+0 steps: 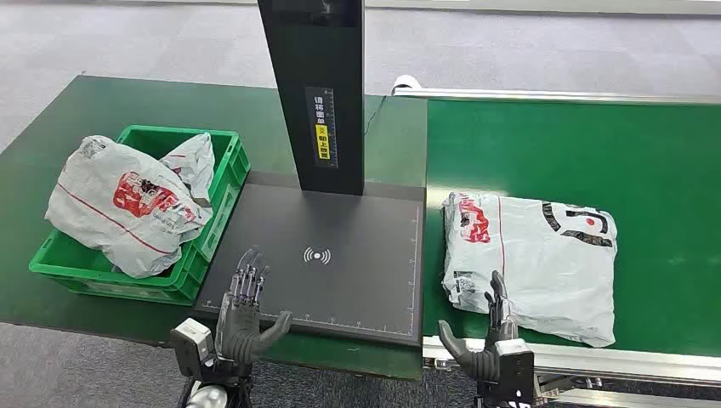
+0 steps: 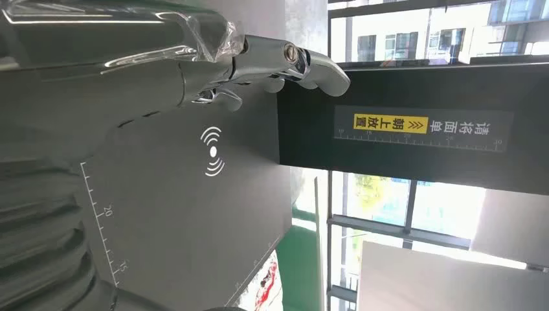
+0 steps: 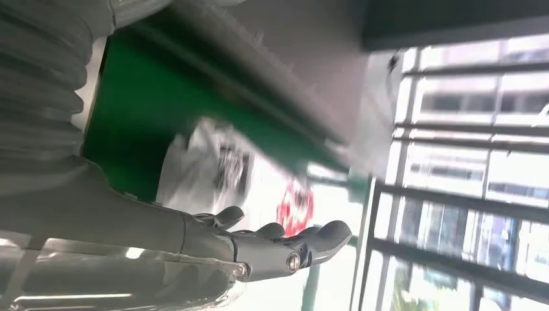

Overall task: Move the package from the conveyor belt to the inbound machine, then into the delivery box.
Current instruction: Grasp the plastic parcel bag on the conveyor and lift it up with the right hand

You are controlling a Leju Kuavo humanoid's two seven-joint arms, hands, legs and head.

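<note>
Package (image 1: 531, 262) flat on the green belt (image 1: 646, 161), just right of the scanner plate (image 1: 340, 272). Right hand (image 1: 489, 340) at the package's near edge, fingers spread, gripping nothing. Left hand (image 1: 245, 310) above the plate's near-left corner, fingers apart, empty. Green box (image 1: 217, 208) left of the plate, two bags (image 1: 127, 204) inside.

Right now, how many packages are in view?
3: one on the conveyor belt at right, two in the green crate and; others may lie hidden beneath.
</note>
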